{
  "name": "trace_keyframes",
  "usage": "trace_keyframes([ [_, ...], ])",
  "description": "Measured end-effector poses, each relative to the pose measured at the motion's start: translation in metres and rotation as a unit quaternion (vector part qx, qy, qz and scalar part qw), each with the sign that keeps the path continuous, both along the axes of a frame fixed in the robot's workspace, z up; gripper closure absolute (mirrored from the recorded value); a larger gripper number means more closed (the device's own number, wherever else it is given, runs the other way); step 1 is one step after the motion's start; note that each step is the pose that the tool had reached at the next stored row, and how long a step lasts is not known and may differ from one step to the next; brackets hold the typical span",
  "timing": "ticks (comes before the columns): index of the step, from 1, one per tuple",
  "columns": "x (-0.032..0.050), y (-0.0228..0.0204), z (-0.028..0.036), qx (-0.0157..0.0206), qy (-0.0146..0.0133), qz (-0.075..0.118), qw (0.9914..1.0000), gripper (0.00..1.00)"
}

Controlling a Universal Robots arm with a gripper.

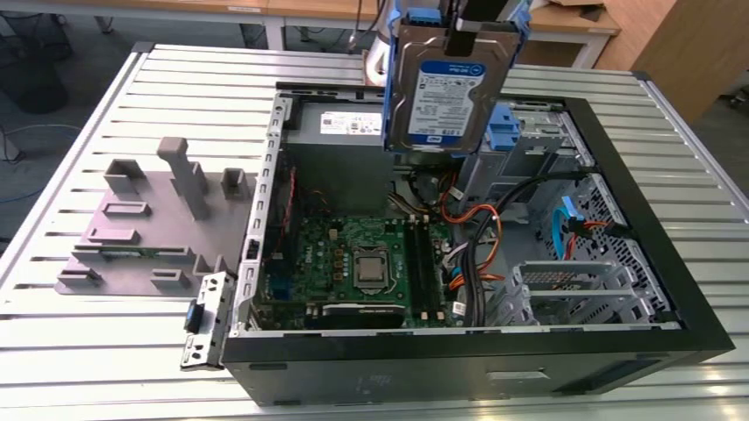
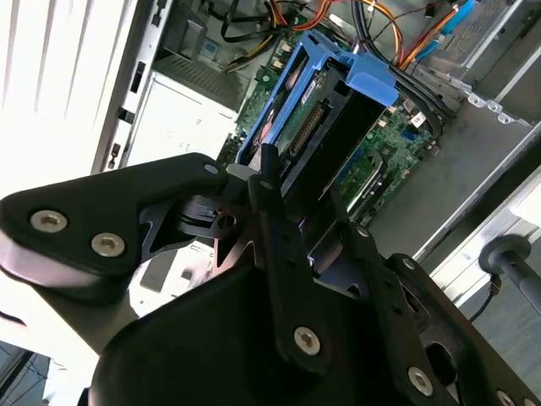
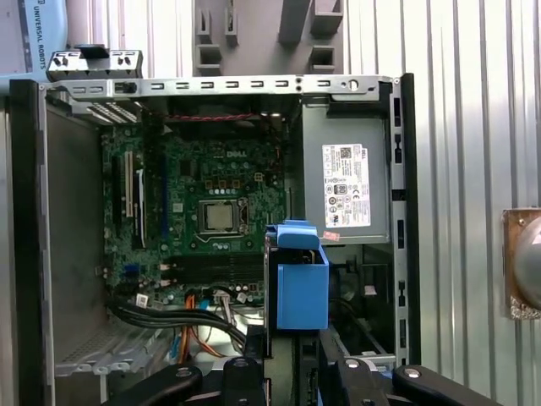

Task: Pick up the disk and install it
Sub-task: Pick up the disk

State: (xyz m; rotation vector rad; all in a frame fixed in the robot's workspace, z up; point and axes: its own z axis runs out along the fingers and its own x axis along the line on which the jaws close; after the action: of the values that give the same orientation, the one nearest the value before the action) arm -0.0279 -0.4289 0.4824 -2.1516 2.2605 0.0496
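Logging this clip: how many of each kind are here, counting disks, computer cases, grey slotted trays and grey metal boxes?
disk: 1
computer case: 1
grey slotted tray: 1
grey metal box: 1
Total: 4

Overall light: bright and even, coming from overhead; no hard-edged shadows in the exterior view.
Table: the pale slatted table point(image 1: 82, 333) reflects light broadly, with a few hotspots.
Case interior: the open computer case point(image 1: 655, 289) is darker inside, and its walls throw soft shadow onto the motherboard point(image 1: 351, 254).
Disk: the label face of the disk point(image 1: 445, 88) is flatly lit, with a faint sheen on its metal rim.
Glare: in the second wrist view the table slats burn out to plain white.
Gripper: the black gripper point(image 2: 297, 188) is close to the lens and reads almost as a silhouette, with small glints on its screws.
Power supply: the grey power supply point(image 3: 347, 178) is bright in the first wrist view, while the opposite case wall is dim.
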Motion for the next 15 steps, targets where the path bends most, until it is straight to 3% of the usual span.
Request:
trace_keyframes([
  [2,0.0000,-0.0021,0.0000,-0.0002,0.0000,0.000,1.00000,0.65],
  [10,0.0000,-0.0027,0.0000,-0.0003,0.0000,0.000,1.00000,0.65],
  [15,0.0000,-0.0057,0.0000,-0.0010,0.0000,0.000,1.00000,0.65],
])
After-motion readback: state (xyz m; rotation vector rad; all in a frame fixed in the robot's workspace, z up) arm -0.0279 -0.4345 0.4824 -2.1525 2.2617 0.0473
